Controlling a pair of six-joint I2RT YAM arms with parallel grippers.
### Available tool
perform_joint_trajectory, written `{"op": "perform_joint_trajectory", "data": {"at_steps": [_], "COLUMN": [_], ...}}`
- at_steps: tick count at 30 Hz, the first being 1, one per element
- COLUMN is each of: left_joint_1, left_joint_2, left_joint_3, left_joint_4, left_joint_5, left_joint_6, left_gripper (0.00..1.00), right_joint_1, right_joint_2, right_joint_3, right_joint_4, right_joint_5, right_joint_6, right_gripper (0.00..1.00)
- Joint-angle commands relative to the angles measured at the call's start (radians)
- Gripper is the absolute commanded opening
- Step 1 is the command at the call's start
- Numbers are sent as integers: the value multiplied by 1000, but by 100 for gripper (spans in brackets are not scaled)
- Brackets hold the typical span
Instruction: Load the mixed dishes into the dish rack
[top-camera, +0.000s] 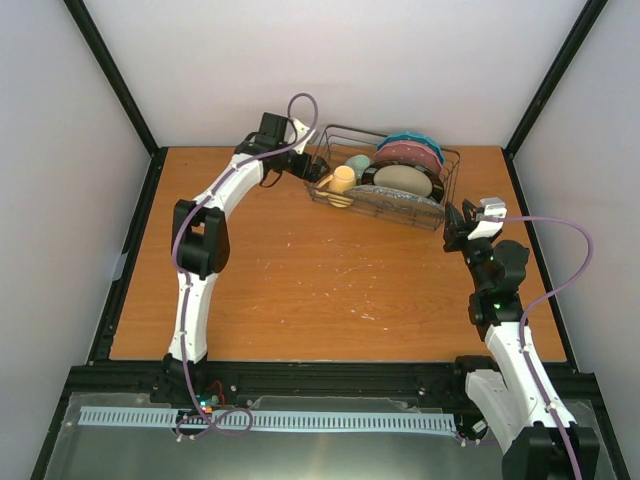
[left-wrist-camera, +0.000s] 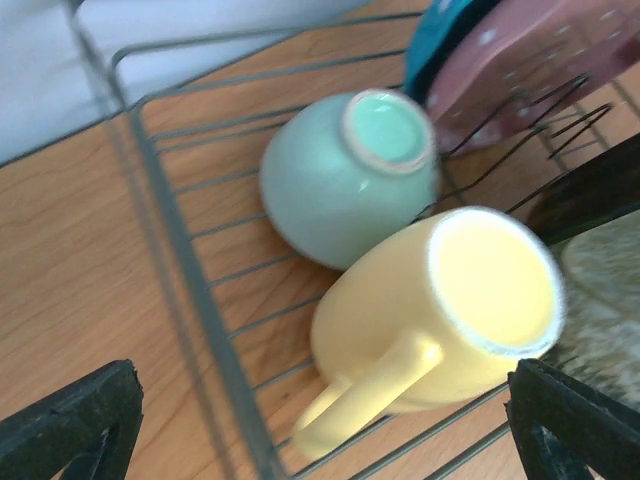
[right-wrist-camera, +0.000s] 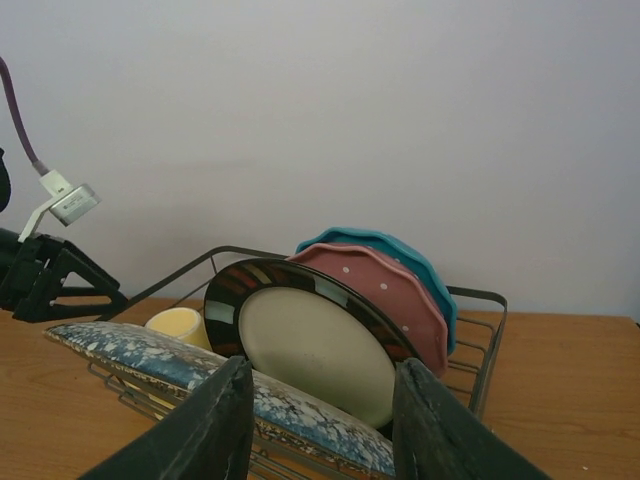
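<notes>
left gripper (left-wrist-camera: 320, 420): fingers spread wide, empty, above the yellow mug (left-wrist-camera: 440, 310)
right gripper (right-wrist-camera: 325, 370): fingers apart, nothing pinched, just outside the rack's end
dish rack (left-wrist-camera: 198, 290): on the wooden table (top-camera: 300, 280), far side
mug and pale green bowl (left-wrist-camera: 330, 190): in the rack, touching
teal plate (right-wrist-camera: 400, 250), pink plate (right-wrist-camera: 400, 295), dark-rimmed cream plate (right-wrist-camera: 315, 350): on edge, in a row
grey speckled plate (right-wrist-camera: 150, 355): leaned low in front
</notes>
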Motion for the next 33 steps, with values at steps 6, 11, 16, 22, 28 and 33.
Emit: {"op": "perform_joint_trajectory", "data": {"at_steps": [6, 11, 16, 22, 28, 33], "left_joint_1": [-18, -18, -18, -20, -20, -19], "left_joint_2": [64, 99, 124, 43, -74, -42], "left_joint_3": [87, 62, 59, -54, -151, -94], "left_joint_4": [45, 85, 95, 170, 246, 186], "left_joint_5": [39, 93, 202, 218, 210, 227], "left_joint_6": [-3, -12, -48, -63, -63, -59], "left_gripper": [100, 100, 100, 100, 99, 96], "right_joint_1": [6, 6, 8, 7, 7, 7], "right_joint_2": [-28, -29, -27, -24, -23, -27], "right_joint_3": [30, 30, 29, 26, 21, 24], "right_joint_4": [-21, -23, -30, -24, -20, -29], "right_joint_5": [7, 11, 13, 5, -1, -6], "right_joint_6": [-2, -9, -18, -17, -20, -23], "right_gripper": [40, 40, 39, 38, 38, 38]}}
